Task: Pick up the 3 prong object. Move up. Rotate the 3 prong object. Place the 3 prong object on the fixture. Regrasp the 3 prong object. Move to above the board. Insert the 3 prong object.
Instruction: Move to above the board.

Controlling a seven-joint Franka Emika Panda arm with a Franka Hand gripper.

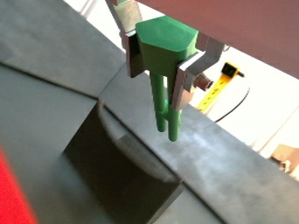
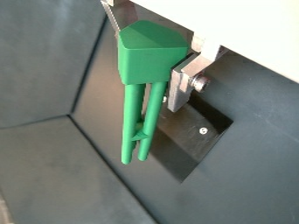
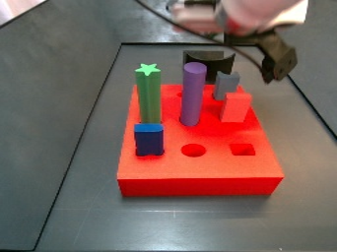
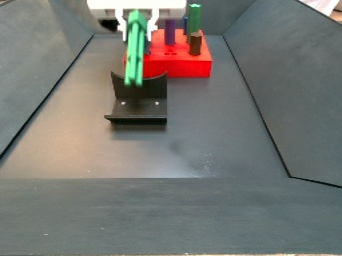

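Tool (image 2: pixel 162 70) grips 3 prong object (image 2: pixel 138 105); fixture (image 4: pixel 138 103) below.

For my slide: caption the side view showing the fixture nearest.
Gripper holds the green 3 prong object tilted above the fixture, board behind.

The gripper (image 1: pixel 167 72) has flat silver metal fingers (image 2: pixel 184 83) with a round silver screw on the side, seen in both wrist views. In a side view the gripper (image 4: pixel 139 22) has a white body up above with dark parts under it. In a side view the gripper (image 3: pixel 219 31) shows a pale, blurry white and pinkish body with black pieces hanging below it and a thin dark cable near it.
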